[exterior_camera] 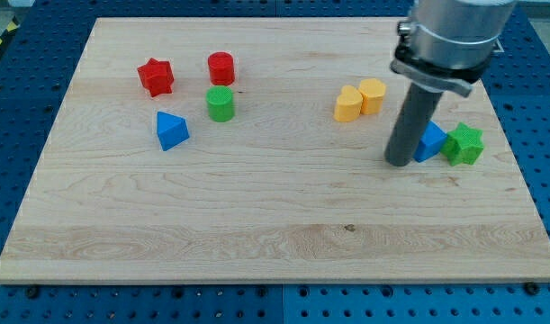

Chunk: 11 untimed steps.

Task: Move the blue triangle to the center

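A wooden bench [275, 243] holds small coloured blocks. The arm carries no hand, only a dark rod; my tip [399, 163] rests on the right side, touching the left edge of a blue block [431, 141] partly hidden behind the rod, with a green star [464, 144] just right of it. The blue triangle [171, 130] sits on the left side, well apart from my tip, near a green cylinder [220, 103], a red star [156, 76] and a red cylinder [221, 67]. Two yellow blocks [360, 99] lie a little right of centre. The triangle appears not yet moved; the whole push to centre remains.
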Each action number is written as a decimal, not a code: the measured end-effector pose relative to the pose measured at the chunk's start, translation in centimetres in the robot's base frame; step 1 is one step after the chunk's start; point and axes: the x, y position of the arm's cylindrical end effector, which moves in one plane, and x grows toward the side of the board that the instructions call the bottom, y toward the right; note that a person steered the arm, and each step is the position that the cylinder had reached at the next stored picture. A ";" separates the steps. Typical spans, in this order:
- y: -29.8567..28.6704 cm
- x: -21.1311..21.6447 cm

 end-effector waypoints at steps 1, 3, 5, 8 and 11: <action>-5.8 0.0; -19.0 0.0; -32.1 -1.5; -32.3 -4.5; -20.7 -4.0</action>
